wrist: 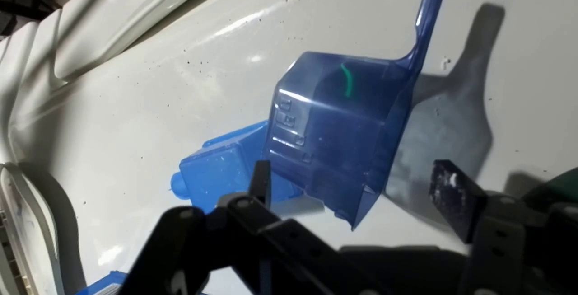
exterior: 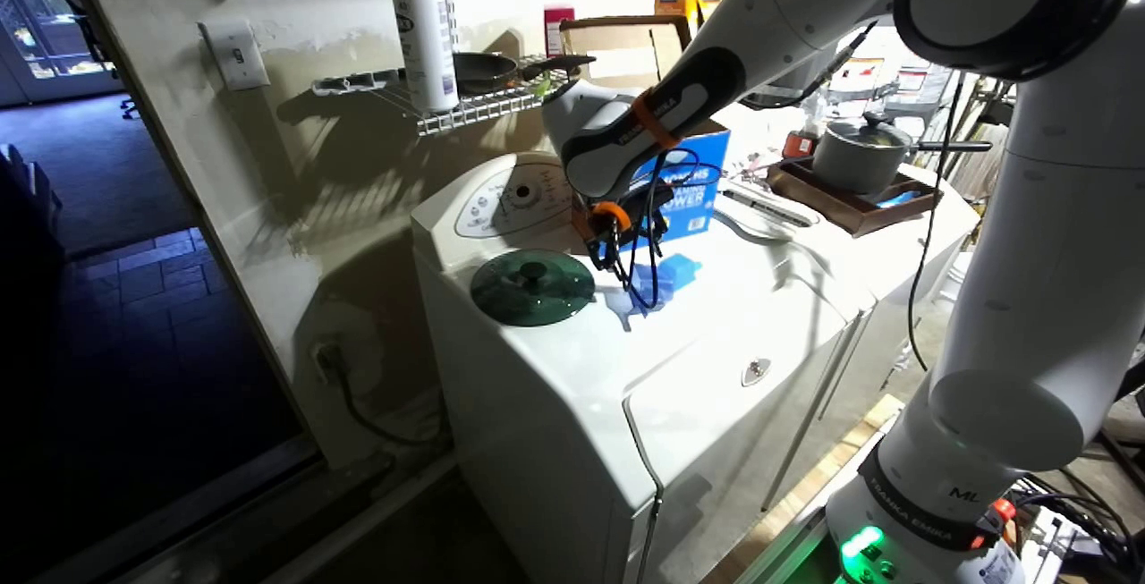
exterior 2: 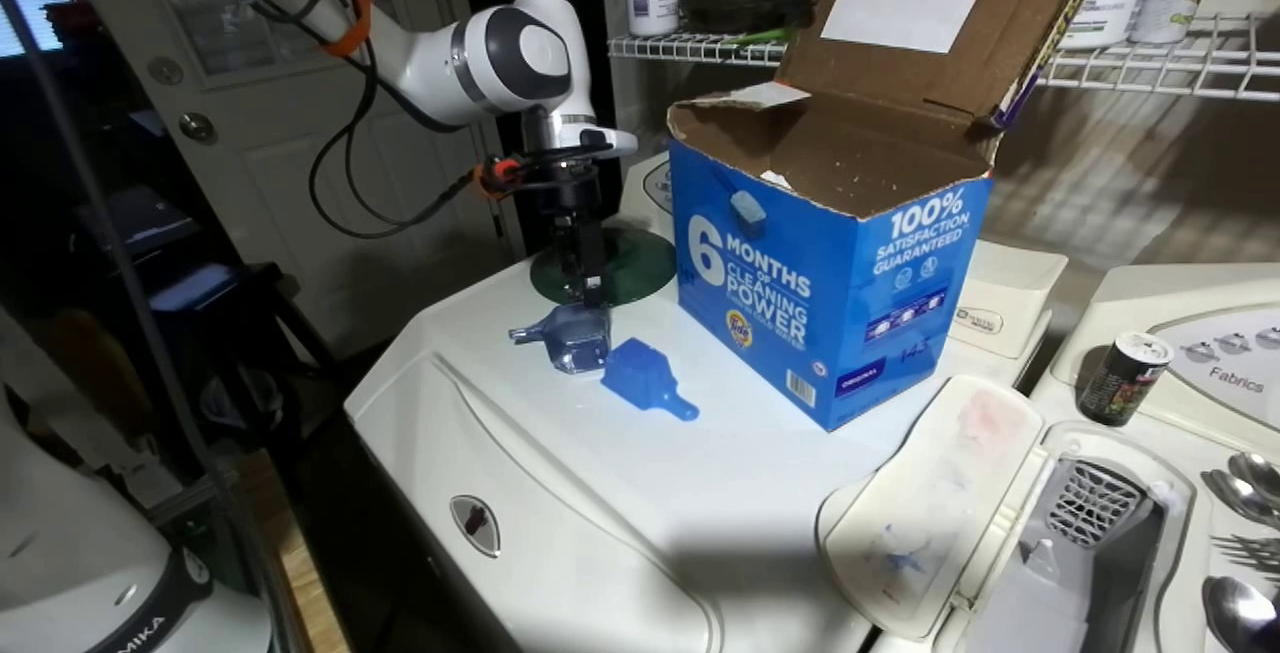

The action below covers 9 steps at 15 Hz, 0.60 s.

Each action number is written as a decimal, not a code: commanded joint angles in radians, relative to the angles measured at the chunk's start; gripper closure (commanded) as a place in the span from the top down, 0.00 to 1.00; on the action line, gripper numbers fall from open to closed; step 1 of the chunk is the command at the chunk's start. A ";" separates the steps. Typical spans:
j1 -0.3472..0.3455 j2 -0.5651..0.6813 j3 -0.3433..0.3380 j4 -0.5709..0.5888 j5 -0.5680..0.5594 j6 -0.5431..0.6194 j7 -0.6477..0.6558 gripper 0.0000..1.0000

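1. The fingers (wrist: 456, 200) were apart and pointed down, with nothing clamped between them; if one of them touched the dark scoop (wrist: 336, 119), I could not tell.
2. The dark scoop was at the worktop (wrist: 135, 186), below and between the fingers. Its handle (wrist: 428, 15) pointed away from them and was raised, because its shadow lay apart from it.
3. By its look, this scoop was of thin, half-clear plastic: I judged it very light, rather stiff, and smooth enough to slip. Under a hard squeeze the walls could perhaps bend or crack.
4. The best hold seemed to be across two opposite walls of the body, with gentle force. The handle was also possible, but it was narrow and could turn in the grip.
5. The blue scoop (wrist: 216, 168) was just beside it, opaque, probably equally light.
6. Farther, the lid (exterior: 537, 296) lay on the worktop, and the box (exterior 2: 800, 268) stood open at its top.
7. Farther still, in an exterior view, the pot (exterior: 854, 164) stood in the tray (exterior: 823, 208).
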 commanded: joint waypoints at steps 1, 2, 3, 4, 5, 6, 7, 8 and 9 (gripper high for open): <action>0.016 0.042 -0.008 0.050 0.041 -0.065 0.006 0.65; 0.017 0.046 -0.010 0.053 0.040 -0.074 0.013 0.59; 0.017 0.049 -0.010 0.056 0.044 -0.086 0.015 0.50; 0.018 0.050 -0.011 0.057 0.043 -0.096 0.020 0.44; 0.019 0.051 -0.012 0.059 0.042 -0.103 0.024 0.37; 0.019 0.048 -0.011 0.060 0.044 -0.108 0.025 0.30; 0.018 0.042 -0.010 0.057 0.048 -0.106 0.026 0.23; 0.016 0.037 -0.008 0.056 0.061 -0.101 0.028 0.15; 0.014 0.028 -0.006 0.052 0.077 -0.087 0.030 0.09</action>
